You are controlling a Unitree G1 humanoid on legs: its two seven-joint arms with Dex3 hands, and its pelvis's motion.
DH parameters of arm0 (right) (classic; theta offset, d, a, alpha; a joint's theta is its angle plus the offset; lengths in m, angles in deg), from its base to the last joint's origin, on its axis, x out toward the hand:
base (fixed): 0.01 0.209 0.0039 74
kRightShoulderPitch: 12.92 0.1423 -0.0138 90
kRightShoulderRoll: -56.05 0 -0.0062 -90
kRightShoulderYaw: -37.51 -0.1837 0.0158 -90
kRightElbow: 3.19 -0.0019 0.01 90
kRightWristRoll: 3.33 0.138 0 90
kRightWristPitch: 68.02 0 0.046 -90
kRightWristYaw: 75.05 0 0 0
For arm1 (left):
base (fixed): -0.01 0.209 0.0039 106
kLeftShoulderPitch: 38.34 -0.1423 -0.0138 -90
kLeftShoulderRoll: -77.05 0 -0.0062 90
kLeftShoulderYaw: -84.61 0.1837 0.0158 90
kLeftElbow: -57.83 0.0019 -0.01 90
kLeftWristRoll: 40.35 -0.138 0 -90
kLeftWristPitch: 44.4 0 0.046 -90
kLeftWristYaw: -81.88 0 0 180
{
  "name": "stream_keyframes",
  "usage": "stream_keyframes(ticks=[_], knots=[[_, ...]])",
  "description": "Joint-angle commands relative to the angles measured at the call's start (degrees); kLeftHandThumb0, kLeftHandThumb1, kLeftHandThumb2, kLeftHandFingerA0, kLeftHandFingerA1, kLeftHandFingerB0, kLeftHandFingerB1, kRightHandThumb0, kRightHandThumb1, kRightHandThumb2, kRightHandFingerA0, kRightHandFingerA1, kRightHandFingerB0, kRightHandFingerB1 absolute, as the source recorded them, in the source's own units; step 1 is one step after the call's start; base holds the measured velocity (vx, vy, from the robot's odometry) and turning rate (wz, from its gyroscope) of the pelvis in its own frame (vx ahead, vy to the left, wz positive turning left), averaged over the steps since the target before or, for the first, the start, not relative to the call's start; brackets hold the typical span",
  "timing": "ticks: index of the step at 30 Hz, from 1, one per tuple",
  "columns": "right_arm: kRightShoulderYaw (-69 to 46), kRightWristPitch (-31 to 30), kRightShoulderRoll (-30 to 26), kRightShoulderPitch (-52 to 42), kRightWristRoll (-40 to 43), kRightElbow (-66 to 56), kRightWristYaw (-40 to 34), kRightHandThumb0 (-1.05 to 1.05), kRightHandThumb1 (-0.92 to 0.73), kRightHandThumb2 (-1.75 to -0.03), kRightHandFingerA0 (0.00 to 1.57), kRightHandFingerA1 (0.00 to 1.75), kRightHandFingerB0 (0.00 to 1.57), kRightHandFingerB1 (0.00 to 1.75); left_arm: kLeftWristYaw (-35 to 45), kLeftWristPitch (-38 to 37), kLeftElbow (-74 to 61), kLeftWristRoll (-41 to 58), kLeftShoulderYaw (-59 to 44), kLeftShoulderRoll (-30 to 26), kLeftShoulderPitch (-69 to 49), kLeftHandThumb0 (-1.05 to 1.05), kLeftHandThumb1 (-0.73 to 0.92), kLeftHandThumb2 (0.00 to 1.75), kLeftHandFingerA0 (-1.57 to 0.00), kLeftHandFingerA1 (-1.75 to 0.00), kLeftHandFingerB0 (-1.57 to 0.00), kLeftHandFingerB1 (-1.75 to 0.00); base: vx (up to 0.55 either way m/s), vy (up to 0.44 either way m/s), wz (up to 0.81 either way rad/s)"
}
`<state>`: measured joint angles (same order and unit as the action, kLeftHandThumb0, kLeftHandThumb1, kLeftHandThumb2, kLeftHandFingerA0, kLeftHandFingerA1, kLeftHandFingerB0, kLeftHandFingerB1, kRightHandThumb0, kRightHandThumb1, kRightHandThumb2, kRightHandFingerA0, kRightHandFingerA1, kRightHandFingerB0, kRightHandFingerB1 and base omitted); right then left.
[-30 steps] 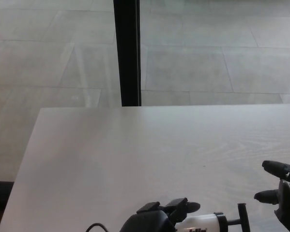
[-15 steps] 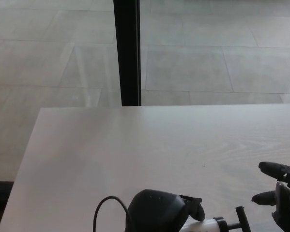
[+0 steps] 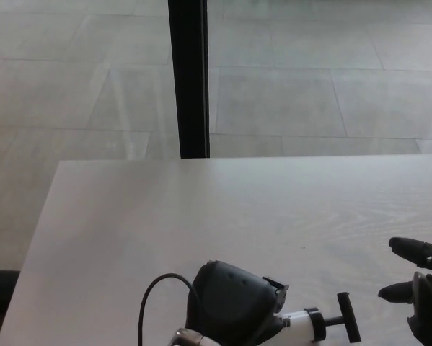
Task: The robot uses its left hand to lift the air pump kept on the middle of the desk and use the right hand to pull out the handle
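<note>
The left hand (image 3: 234, 303) has its fingers wrapped around the white body of the air pump (image 3: 302, 322), gripping it at the near edge of the desk (image 3: 201, 223), low in the head view and a little right of centre. Most of the fingers are hidden behind the back of the hand. The pump lies roughly level, its black collar and T-shaped handle (image 3: 347, 317) pointing toward the right hand. A black cable (image 3: 152, 295) loops up beside the left wrist.

The right hand (image 3: 421, 288) sits at the right edge of the view, fingers spread apart and holding nothing, clear of the handle. Beyond the desk, a black post (image 3: 188, 76) stands against a pale tiled floor (image 3: 331, 72).
</note>
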<state>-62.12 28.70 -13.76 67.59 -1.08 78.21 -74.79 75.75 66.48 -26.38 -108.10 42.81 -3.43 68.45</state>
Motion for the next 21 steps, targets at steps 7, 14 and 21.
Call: stream_keyframes(ticks=[7,14,21], knots=[[-0.45,2.76,0.33,-2.29,-2.87,-4.46,-4.24,-0.67,-0.8,-0.65,0.74,1.2,0.76,0.53,8.29,13.87,3.9,-16.58,4.85,0.17,-7.81,-0.85,0.57,0.98,-0.21,-0.64,-0.28,-0.56,0.0,0.0,0.0],[0.34,2.21,0.69,-2.23,-3.04,-5.02,-4.97,-0.7,-0.8,-0.66,0.66,1.33,0.78,0.51,9.56,14.69,4.22,-16.61,5.53,3.27,-10.86,-0.78,0.7,0.61,-0.14,-0.61,-0.22,-0.44,0.0,0.0,0.0],[1.48,2.59,0.82,-2.98,-4.9,-5.66,-6.35,-0.61,-0.69,-1.1,0.82,1.18,0.72,0.67,9.11,15.93,5.8,-18.05,5.75,5.89,-12.25,-0.79,0.73,0.62,-0.18,-0.65,-0.24,-0.46,0.0,0.0,0.0]])
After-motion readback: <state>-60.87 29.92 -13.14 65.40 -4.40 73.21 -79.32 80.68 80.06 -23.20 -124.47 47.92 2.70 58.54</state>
